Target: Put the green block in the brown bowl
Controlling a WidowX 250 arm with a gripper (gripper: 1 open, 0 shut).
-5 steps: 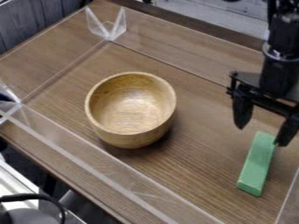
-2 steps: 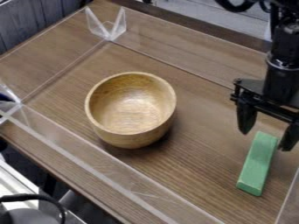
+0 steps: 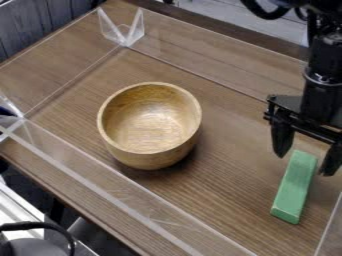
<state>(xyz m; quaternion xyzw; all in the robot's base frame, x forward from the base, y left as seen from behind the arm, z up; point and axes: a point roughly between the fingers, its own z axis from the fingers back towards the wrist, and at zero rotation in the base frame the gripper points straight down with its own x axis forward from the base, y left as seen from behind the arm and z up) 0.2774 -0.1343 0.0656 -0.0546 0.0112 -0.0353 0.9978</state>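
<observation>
Hand (image 3: 305,151) slightly lower, above green block (image 3: 294,187).

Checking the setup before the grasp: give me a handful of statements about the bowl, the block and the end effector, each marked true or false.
1. The brown bowl is empty. True.
2. The green block lies inside the bowl. False: it lies flat on the wooden table, to the bowl's right in the picture.
3. The end effector is open. True.
4. The end effector holds the block. False: its fingers stand over the block's far end, not closed on it.
5. The bowl is tipped on its side. False: it stands upright.
</observation>
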